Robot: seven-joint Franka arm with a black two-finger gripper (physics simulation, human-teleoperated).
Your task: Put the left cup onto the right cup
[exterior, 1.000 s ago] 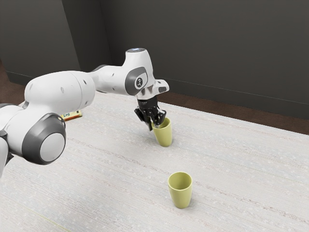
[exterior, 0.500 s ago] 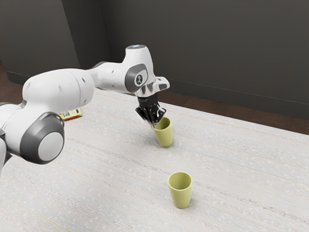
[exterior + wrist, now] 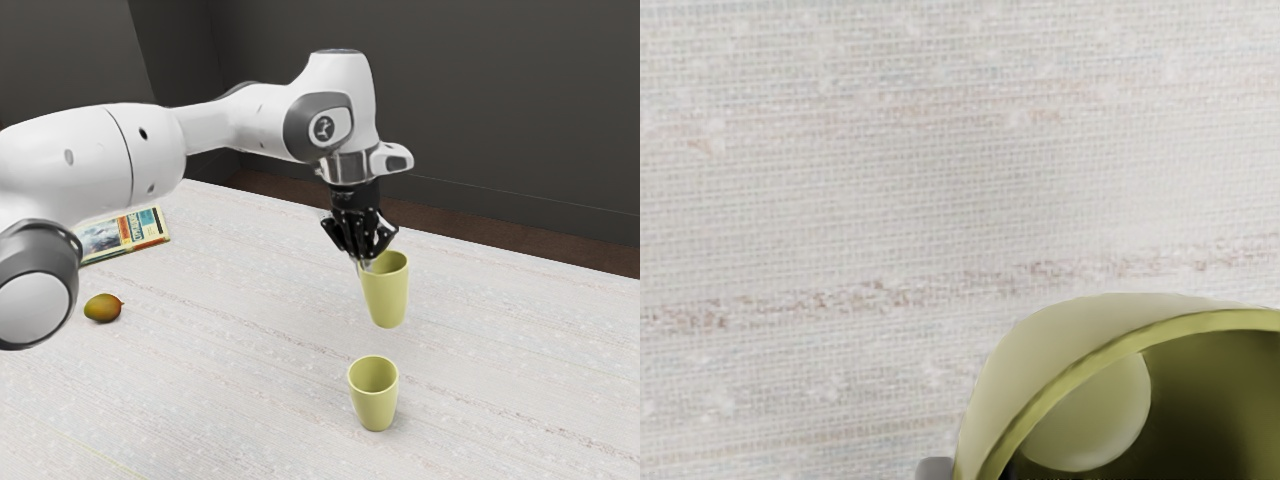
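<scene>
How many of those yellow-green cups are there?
2. The held cup hangs from the hand, clear of the table. The standing cup sits upright on the table, below the held one in the exterior view.

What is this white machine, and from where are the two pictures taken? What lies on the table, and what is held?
It is a white robot arm in a computer simulation, with black jaws at its end. The exterior view comes from a camera beside the arm; the wrist view comes from a camera on its hand, looking down. The jaws are shut on the rim of a yellow-green cup, held in the air; the wrist view shows that rim close up. On the pale table stands a second cup; toward the exterior view's left lie a book and a small fruit.
</scene>
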